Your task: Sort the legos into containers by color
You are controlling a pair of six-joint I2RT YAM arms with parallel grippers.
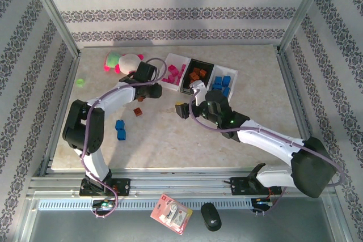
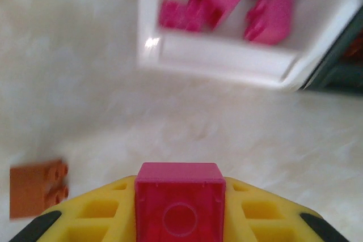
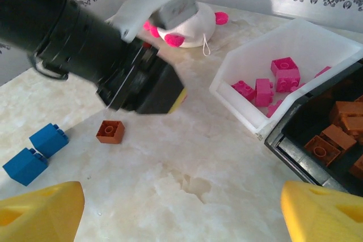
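Note:
My left gripper (image 2: 179, 219) is shut on a magenta lego (image 2: 179, 188) held between its yellow fingers, just above the table, a short way before the left white container (image 2: 221, 58) that holds several magenta legos. In the top view that gripper (image 1: 142, 96) hovers left of the three containers: the white one with magenta legos (image 1: 168, 76), the black one (image 1: 186, 79) with orange-brown legos, and the white one (image 1: 232, 80) with blue legos. My right gripper (image 3: 181, 219) stands open above bare table, nothing between its yellow fingertips (image 3: 39, 213). Two orange-brown legos (image 3: 110, 131) and two blue legos (image 3: 49, 139) lie loose on the table.
A pink-white plush toy (image 1: 122, 60) lies at the back left, with a small light-green piece (image 1: 80, 82) near the left edge. The left arm's black wrist (image 3: 113, 55) hangs close in front of my right gripper. Patterned walls enclose the table.

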